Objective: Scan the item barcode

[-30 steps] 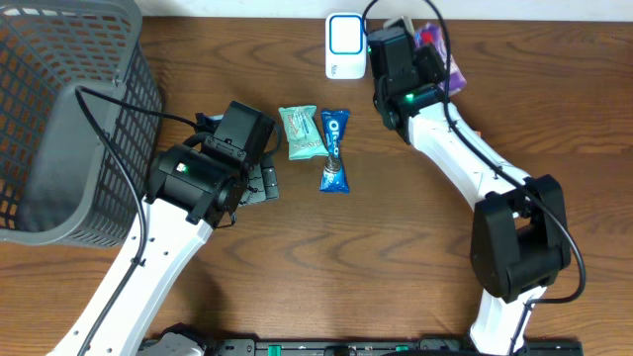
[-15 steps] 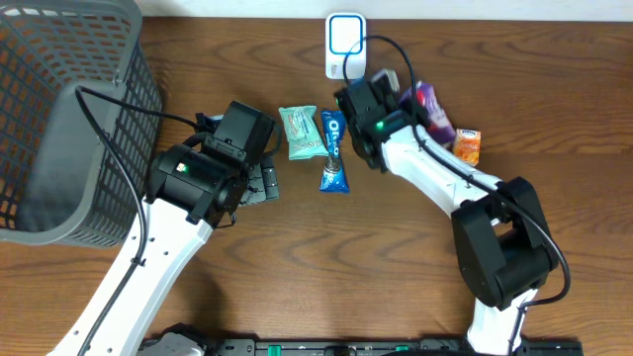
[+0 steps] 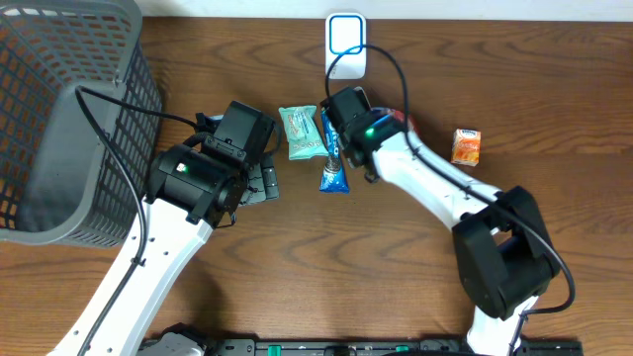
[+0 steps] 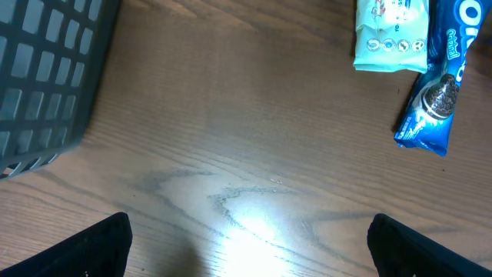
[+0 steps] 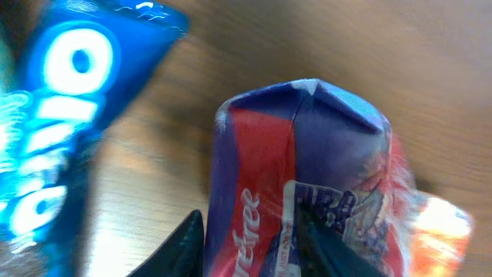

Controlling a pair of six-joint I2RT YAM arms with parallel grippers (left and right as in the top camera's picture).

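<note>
A purple and red snack packet [image 5: 307, 146] fills the right wrist view, hanging close above the wooden table. My right gripper [image 5: 250, 227] has its two dark fingers a little apart, with the packet's lower part between them. Whether they still pinch it does not show. From overhead, this gripper [image 3: 343, 124] is over the top of the blue Oreo pack [image 3: 334, 176], just below the white barcode scanner [image 3: 345, 44]. My left gripper [image 4: 250, 258] is wide open over bare wood, left of the mint-green packet [image 4: 390, 35].
A grey mesh basket [image 3: 59, 119] takes up the left side of the table. A small orange packet [image 3: 466, 146] lies to the right. The mint-green packet [image 3: 301, 133] and the Oreo pack lie side by side between the two arms.
My right arm has swung left from just right of the scanner to over the Oreo pack, carrying the purple packet. Its fingers have parted somewhat. The left arm has not moved.
</note>
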